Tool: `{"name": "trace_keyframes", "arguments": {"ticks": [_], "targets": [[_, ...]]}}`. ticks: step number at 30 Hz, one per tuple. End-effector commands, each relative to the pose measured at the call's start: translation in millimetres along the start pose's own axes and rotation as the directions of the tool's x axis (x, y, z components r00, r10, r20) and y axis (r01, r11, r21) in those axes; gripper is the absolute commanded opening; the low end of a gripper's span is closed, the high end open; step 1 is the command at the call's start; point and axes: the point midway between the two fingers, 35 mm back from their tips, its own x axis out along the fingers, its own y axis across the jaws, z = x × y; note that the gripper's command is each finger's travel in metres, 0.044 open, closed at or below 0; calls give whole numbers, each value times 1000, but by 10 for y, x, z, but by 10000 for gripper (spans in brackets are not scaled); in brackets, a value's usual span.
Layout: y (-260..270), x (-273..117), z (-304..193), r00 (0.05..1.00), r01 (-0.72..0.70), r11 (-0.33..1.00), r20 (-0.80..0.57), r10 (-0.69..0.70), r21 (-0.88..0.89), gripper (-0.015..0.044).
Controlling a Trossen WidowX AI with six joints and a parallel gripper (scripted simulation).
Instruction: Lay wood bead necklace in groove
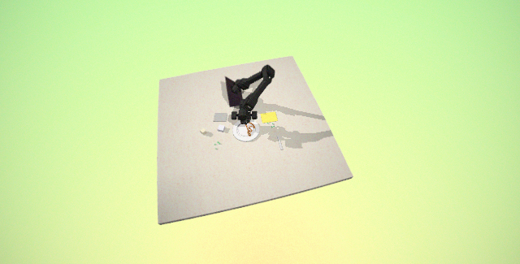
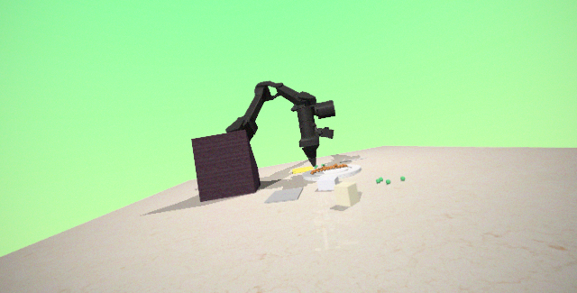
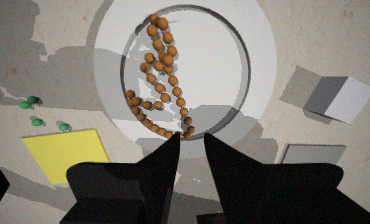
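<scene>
The round white bead board lies flat, with a dark ring groove. The orange-brown wood bead necklace lies bunched in the left half of the ring in the wrist view. Its lower left beads curve along the groove; other strands cross inside the ring. My gripper points down at the board's near rim, its fingers partly closed but apart. A bead or two at the necklace's lower end lie by the left fingertip; none looks pinched. Exact fingertip height is unclear.
A yellow sheet and green beads lie left of the board in the wrist view. A white block and grey tile lie right. A cream block stands farther out.
</scene>
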Motion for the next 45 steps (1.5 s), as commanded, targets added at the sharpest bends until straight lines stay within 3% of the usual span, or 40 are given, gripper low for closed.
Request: {"name": "trace_keyframes", "arguments": {"ticks": [1,13,18,45], "targets": [[-1,72,-9,1000,-3,1000,-1,3,8,120],[4,222,-18,1000,-5,1000,-3,5,10,120],[5,195,-12,1000,-1,1000,-4,1,3,0],[5,195,-12,1000,-1,1000,-4,1,3,0]]}}
